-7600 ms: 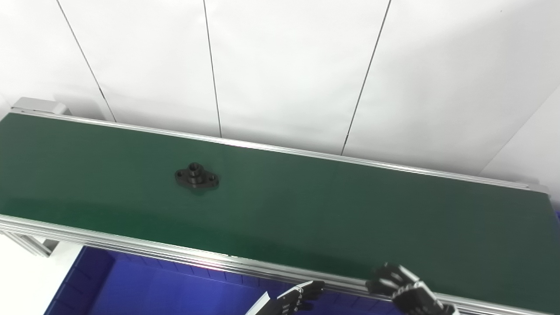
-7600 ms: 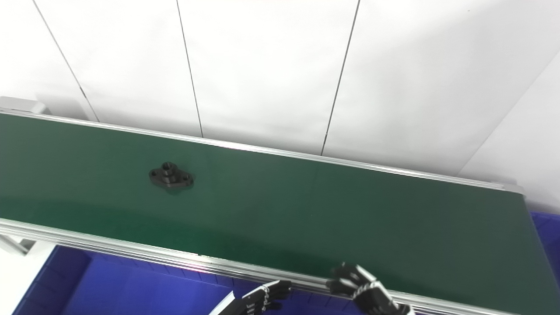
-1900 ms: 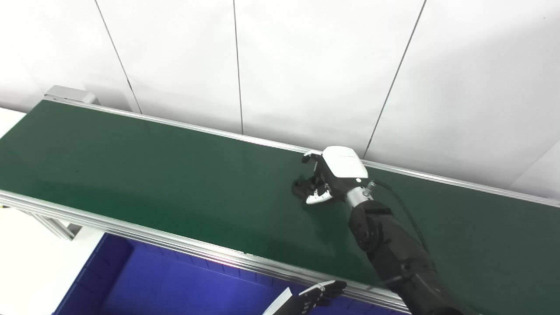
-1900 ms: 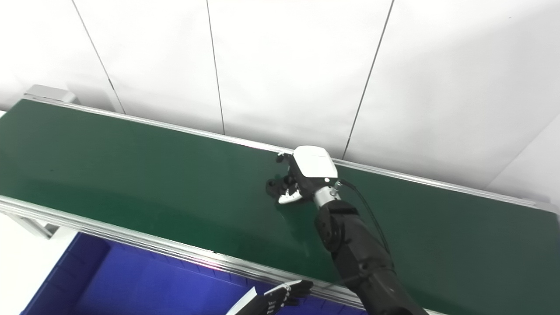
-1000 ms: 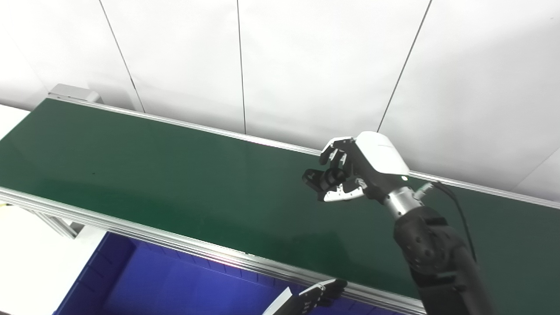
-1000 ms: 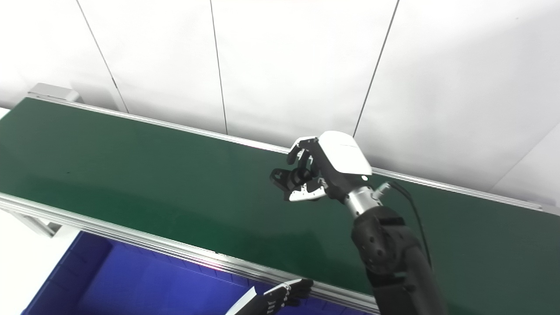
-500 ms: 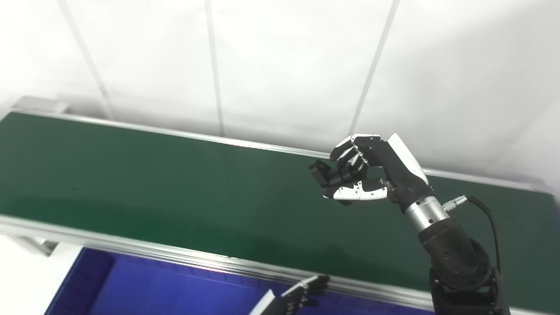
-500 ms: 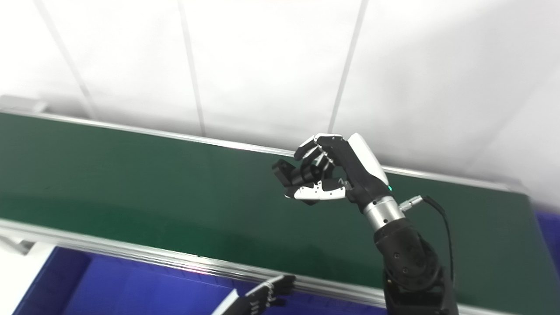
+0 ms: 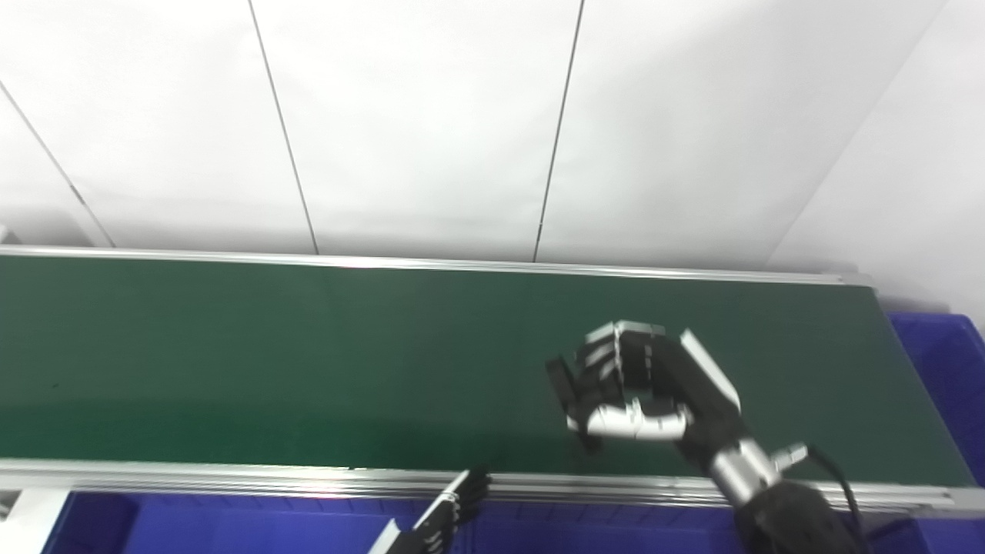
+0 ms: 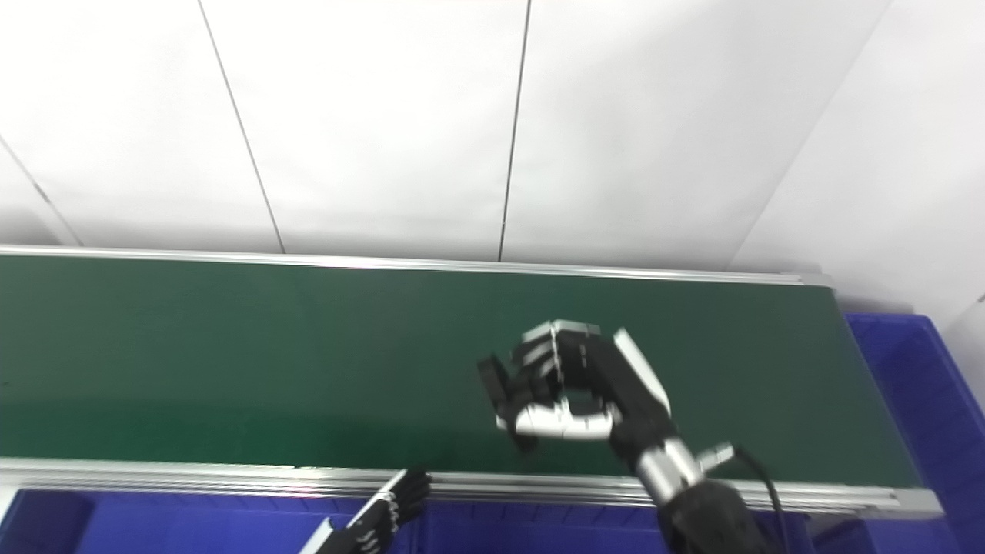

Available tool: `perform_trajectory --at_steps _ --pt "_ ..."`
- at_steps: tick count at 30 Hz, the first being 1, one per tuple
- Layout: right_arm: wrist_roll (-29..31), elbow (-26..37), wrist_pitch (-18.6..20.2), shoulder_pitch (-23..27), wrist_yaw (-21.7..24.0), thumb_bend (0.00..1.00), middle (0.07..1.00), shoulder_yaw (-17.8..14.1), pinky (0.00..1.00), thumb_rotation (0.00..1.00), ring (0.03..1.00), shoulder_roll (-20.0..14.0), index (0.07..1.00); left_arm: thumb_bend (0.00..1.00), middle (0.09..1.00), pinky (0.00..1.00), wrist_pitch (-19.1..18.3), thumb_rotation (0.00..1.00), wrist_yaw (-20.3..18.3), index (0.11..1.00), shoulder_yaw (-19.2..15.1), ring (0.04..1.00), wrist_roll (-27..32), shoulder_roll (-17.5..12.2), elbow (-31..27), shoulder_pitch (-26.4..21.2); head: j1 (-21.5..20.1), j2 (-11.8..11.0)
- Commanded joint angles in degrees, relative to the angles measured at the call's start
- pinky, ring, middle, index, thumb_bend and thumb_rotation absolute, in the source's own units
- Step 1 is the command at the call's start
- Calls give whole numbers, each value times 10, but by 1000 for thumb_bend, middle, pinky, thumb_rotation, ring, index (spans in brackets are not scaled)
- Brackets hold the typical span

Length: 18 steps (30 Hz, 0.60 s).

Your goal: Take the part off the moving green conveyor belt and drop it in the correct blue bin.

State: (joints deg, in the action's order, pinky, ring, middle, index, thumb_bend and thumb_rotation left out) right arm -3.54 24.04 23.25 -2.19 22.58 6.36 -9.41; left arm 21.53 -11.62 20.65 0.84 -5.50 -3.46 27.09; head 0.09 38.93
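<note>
The black flanged part is held in my right hand, whose fingers and thumb are curled around it. The hand hangs above the green conveyor belt, near its front rail and toward its right end. The part is tilted on edge and mostly hidden by the fingers; it also shows in the right eye view. My left hand is low at the bottom edge, just below the belt's front rail, fingers stretched out and holding nothing.
A blue bin stands past the belt's right end. Another blue bin lies below the belt's front rail. A silver rail runs along the belt's front edge. A white panelled wall stands behind the belt.
The camera has swung to the right, bringing the belt's right end and the right bin into view. My right hand, still holding the part, has drawn back toward the front rail.
</note>
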Motion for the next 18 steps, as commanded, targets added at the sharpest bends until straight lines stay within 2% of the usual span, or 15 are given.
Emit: perform_trajectory --at_steps 1,4,5,7,9,12,13,14,15,16,17,18 --pt "29 37 -10 -15 -3 525 456 -6 257 0 314 -6 521 913 986 997 1 863 -7 981 -3 991 16 -4 -28 10 0 1" --pt "46 59 -2 -47 -3 526 464 -9 268 0 327 -18 511 923 985 1000 -8 884 -5 987 -9 989 17 -9 -44 16 -11 23" --pt "48 64 0 -52 -5 526 467 -8 270 0 329 -21 507 925 982 1000 -10 891 -5 987 -11 987 17 -10 -49 17 -11 23" --pt "46 80 1 -74 -5 525 464 -7 270 0 327 -36 510 932 980 1000 -26 905 -5 988 -16 986 17 -16 -67 21 -17 45" --pt "47 94 4 -92 -5 524 452 -7 266 0 323 -50 522 926 976 1000 -38 904 -6 987 -20 987 22 -20 -83 24 -22 56" --pt "57 115 23 -109 -6 524 448 -5 265 0 324 -62 526 912 969 1000 -51 896 -10 983 -27 983 33 -26 -99 24 -26 70" --pt "59 122 29 -114 -7 524 445 -5 267 0 325 -66 526 912 968 1000 -57 889 -12 981 -29 985 39 -29 -106 24 -30 83" --pt "60 127 32 -117 -8 524 442 -4 267 0 323 -68 528 909 967 1000 -61 885 -13 981 -30 986 42 -31 -111 25 -30 83" --pt "58 131 34 -121 -9 524 439 -1 265 0 320 -72 527 911 964 1000 -69 884 -12 977 -33 983 43 -33 -120 24 -35 99" --pt "56 134 35 -124 -9 524 437 1 264 0 317 -75 526 914 960 999 -75 884 -12 973 -35 979 44 -34 -126 24 -35 99" --pt "52 136 35 -128 -9 524 436 5 262 0 316 -78 526 916 958 998 -83 883 -11 970 -37 977 45 -35 -134 23 -39 115" --pt "50 138 36 -130 -10 524 434 7 260 0 314 -81 526 918 956 998 -89 881 -11 967 -38 974 45 -36 -139 22 -39 115"
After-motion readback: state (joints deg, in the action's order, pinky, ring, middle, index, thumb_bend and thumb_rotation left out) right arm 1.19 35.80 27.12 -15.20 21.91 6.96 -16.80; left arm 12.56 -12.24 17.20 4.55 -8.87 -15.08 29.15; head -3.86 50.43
